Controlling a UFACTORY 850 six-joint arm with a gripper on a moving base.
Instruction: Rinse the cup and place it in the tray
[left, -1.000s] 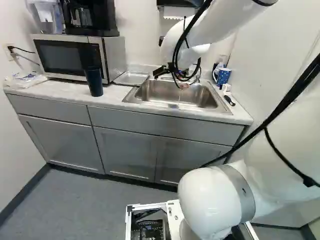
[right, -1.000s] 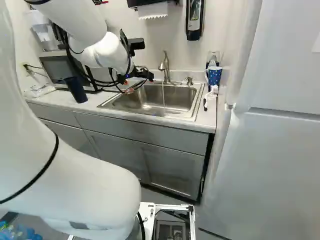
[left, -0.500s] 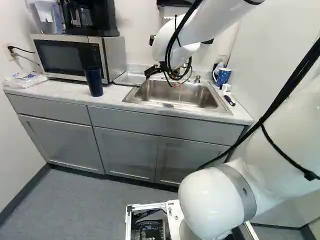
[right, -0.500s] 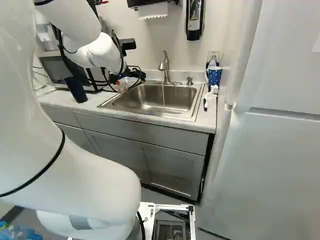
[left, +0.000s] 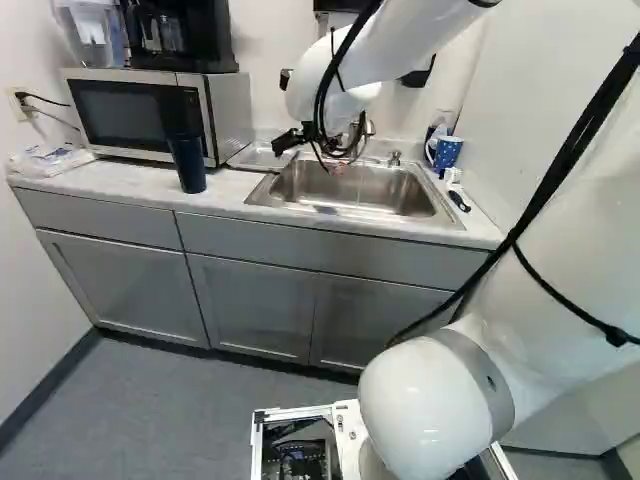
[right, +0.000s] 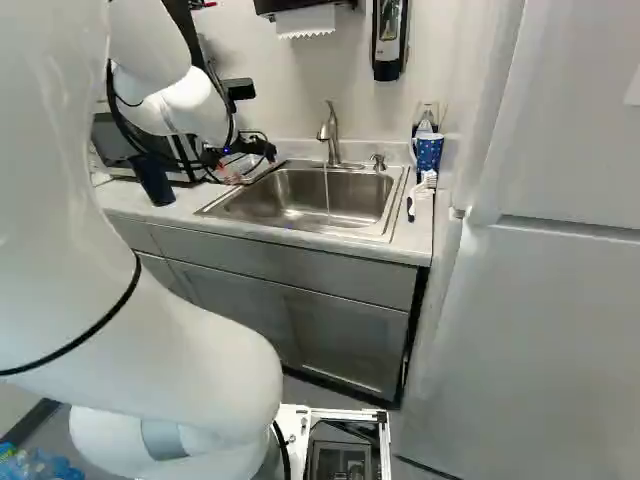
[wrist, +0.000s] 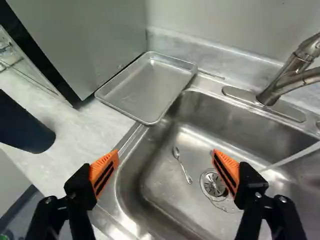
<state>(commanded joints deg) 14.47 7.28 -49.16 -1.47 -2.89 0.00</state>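
Over the left end of the sink (right: 380, 236) hangs my gripper (right: 243, 166). In the wrist view the gripper (wrist: 165, 161) is wide open, nothing between its orange pads. A dark blue cup (left: 187, 164) stands upright on the counter in front of the microwave; in the wrist view the cup (wrist: 25, 127) is beyond one finger, not touching it. A shallow metal tray (wrist: 150, 85), bare inside, lies ahead of the gripper between microwave and sink. From the faucet (wrist: 287, 77) a thin stream of water runs into the sink.
A small spoon (wrist: 182, 164) lies in the sink near the drain (wrist: 214, 184). The microwave (left: 150, 115) flanks the tray, with a coffee maker (left: 180, 35) on top. A dotted blue cup (right: 428, 152) and a brush (right: 421, 187) stand and lie right of the sink.
My arm has swung left in both base views, carrying the open gripper from over the sink toward the tray and the dark blue cup. The base has not moved.
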